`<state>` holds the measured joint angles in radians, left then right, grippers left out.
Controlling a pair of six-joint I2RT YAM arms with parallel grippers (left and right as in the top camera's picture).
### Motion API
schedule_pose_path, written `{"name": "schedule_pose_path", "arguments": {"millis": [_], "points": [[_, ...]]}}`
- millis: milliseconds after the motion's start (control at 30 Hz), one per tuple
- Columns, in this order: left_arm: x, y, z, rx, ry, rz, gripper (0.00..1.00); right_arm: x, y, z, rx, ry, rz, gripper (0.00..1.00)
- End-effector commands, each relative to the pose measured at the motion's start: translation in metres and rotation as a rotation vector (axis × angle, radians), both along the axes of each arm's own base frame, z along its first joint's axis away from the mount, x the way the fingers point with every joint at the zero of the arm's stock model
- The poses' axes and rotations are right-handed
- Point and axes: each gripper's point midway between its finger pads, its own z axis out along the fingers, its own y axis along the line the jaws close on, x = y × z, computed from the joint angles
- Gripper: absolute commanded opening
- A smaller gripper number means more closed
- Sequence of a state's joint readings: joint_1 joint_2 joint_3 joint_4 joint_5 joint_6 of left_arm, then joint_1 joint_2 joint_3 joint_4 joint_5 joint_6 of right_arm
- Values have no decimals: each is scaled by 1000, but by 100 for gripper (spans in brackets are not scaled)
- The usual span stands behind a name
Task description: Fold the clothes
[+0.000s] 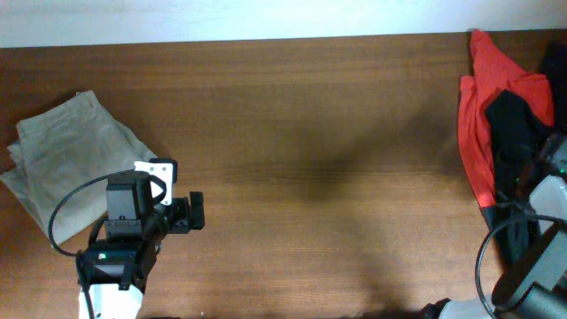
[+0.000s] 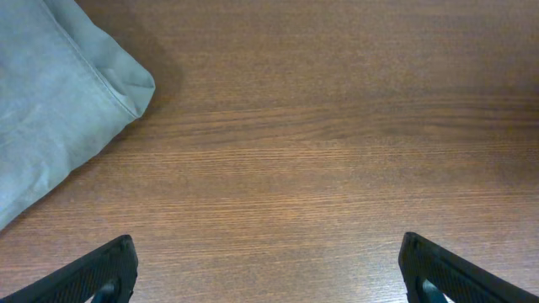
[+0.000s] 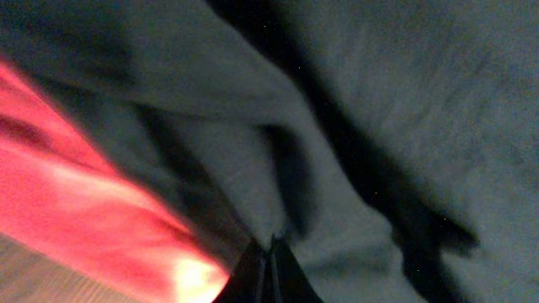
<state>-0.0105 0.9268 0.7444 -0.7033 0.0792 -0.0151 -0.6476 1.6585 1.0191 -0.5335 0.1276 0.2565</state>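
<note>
The folded khaki trousers (image 1: 66, 155) lie at the left of the table; their corner shows in the left wrist view (image 2: 59, 93). My left gripper (image 1: 177, 193) is open and empty over bare wood just right of them (image 2: 268, 257). At the far right a black shorts-like piece (image 1: 514, 120) lies bunched on a red top (image 1: 478, 115). My right gripper (image 1: 534, 168) is down in that pile. In the right wrist view its fingers (image 3: 271, 252) are pressed together on the black cloth (image 3: 379, 101), with the red top (image 3: 67, 185) to the left.
The brown wooden table (image 1: 310, 133) runs between the two piles. A pale wall borders the far edge (image 1: 266, 18). Black cables loop from both arms near the front edge (image 1: 62, 221).
</note>
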Motion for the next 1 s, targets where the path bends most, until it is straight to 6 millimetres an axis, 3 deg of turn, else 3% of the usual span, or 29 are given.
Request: {"name": "schedule_pose_path", "arguments": {"millis": [0, 33, 100, 133, 167, 200, 267, 300, 433, 500, 533, 567, 633, 733, 800, 867, 967], "points": [[4, -1, 10, -6, -27, -11, 99, 58, 28, 119, -30, -270, 246, 4], [4, -1, 11, -6, -28, -11, 99, 71, 65, 167, -32, -334, 411, 4], [4, -1, 11, -6, -28, -11, 99, 75, 116, 194, -3, -363, 538, 4], [4, -1, 10, -6, -27, -11, 99, 71, 152, 194, 38, -340, 623, 4], [4, -1, 10, -6, -27, -11, 99, 64, 205, 179, 114, -258, 752, 4], [4, -1, 11, -6, -28, -11, 99, 63, 224, 173, 139, -230, 800, 4], [5, -1, 11, -6, -32, -11, 99, 67, 281, 158, 180, -178, 960, 4], [6, -1, 11, -6, -33, -11, 99, 82, 318, 150, 184, -200, 1049, 4], [6, -1, 12, -6, -35, -11, 99, 136, 413, 156, 234, -437, 1158, 4], [6, -1, 12, -6, -35, -11, 99, 143, 442, 166, 220, -518, 1232, 6], [6, -1, 12, -6, -35, -11, 99, 142, 445, 167, 183, -518, 1262, 20], [6, -1, 12, -6, -36, -11, 99, 142, 435, 163, 132, -487, 1263, 49], [5, -9, 13, -41, -36, -41, 99, 142, 390, 157, 34, -399, 1150, 99], [8, -35, 21, -165, -62, -132, 99, 132, 306, 167, -35, -327, 960, 99], [11, -55, 27, -314, -56, -149, 99, 112, 242, 177, -45, -289, 808, 99], [9, -71, 22, -397, -5, -184, 99, 96, 203, 176, -38, -255, 698, 99], [3, -105, -9, -475, 177, -189, 99, 67, 159, 162, -2, -157, 565, 99]]}}
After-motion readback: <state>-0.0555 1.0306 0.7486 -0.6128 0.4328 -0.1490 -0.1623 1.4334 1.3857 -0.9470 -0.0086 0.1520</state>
